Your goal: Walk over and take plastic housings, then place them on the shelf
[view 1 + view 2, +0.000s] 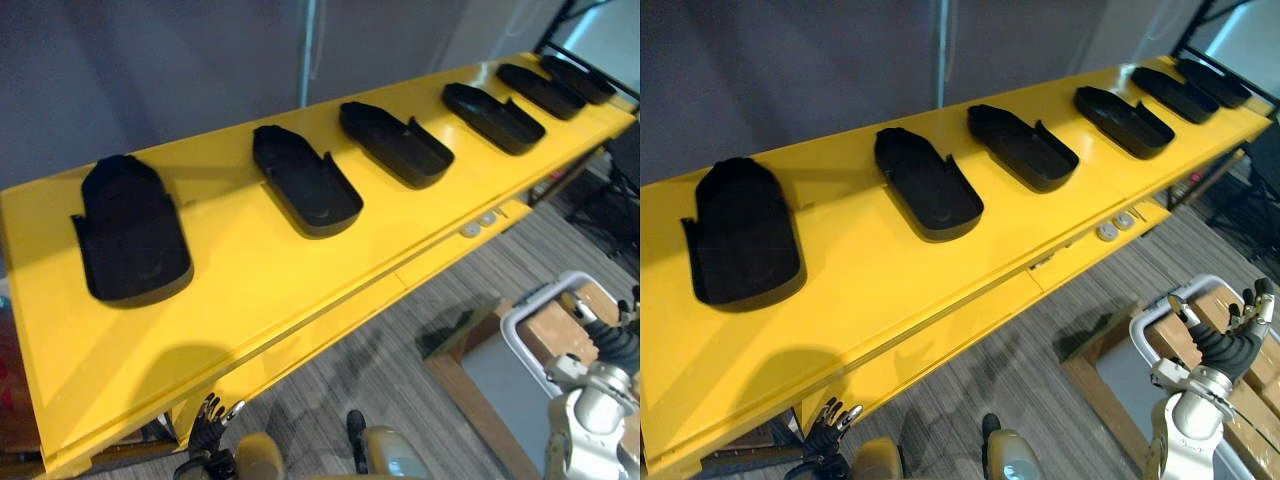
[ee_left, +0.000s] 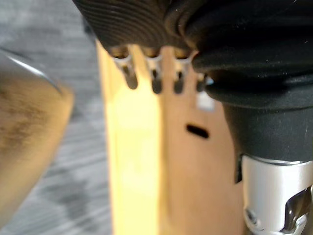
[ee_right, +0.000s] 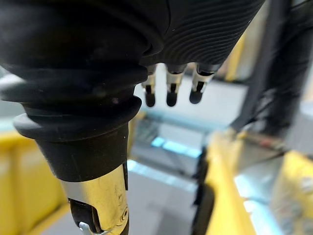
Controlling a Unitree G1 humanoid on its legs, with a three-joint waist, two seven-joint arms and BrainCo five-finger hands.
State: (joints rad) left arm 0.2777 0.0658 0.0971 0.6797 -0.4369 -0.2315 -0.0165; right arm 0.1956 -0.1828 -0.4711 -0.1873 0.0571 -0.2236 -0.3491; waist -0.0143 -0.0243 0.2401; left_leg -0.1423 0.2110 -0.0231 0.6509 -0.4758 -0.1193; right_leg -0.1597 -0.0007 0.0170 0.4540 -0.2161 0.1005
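Six black plastic housings are lying open side up in a row along the yellow shelf (image 1: 300,300), well apart from one another: the nearest housing (image 1: 130,235) at the robot's left, then a second housing (image 1: 305,180), a third housing (image 1: 395,142), a fourth housing (image 1: 493,117), a fifth housing (image 1: 540,90) and the far housing (image 1: 578,78) by the shelf's end. Neither hand is carrying anything. The left hand (image 1: 828,425) is hanging just past the shelf's front edge, fingers (image 2: 155,81) straight and slightly apart, nothing between them (its wrist view is looking along them at the yellow edge and grey carpet). The right hand (image 1: 1225,335) is hanging off to the robot's right over a white-framed cart (image 1: 1150,335) with cardboard boxes (image 1: 560,330), fingers (image 3: 171,90) also straight and loose, holding nothing. So the housings are already sitting where the task wants them, and both hands are empty. This is fitting two stages: a placing round just done with hands drawn clear, or the robot standing at a stocked shelf with more housings to fetch elsewhere. I can't tell which, and no spare housing is showing off the shelf in these views. If another housing is coming, my guess is it needs a two-sided hold on the thin walls and a free gap between neighbours; the gaps at the near end are looking widest.
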